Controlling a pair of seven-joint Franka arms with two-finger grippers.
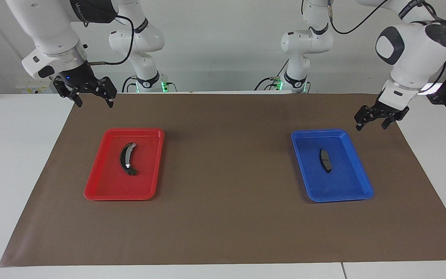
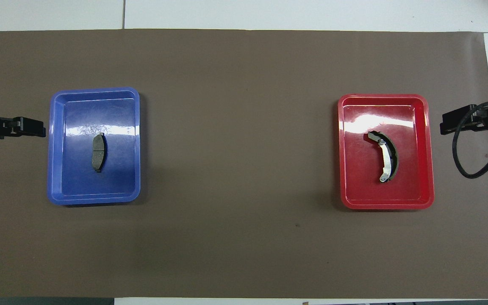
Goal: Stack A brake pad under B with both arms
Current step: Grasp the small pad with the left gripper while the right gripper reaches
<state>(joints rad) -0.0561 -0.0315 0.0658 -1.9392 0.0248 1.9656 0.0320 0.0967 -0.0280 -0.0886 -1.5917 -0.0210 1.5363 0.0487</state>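
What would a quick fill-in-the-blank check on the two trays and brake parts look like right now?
1. The short brake pad lies in the ____ tray.
2. The long crescent piece lies in the ____ tray.
3. The left gripper hangs in the air by the rim of the ____ tray, holding nothing.
4. The right gripper waits, its fingers ____, above the brown mat.

Missing words: blue; red; blue; open

— What lies on the table?
— A brown mat (image 1: pixel 227 217) covers most of it. On the mat there is a red tray (image 1: pixel 103 186) toward the right arm's end, and a blue tray (image 1: pixel 352 190) (also rectangular) toward the left arm's end, well apart.
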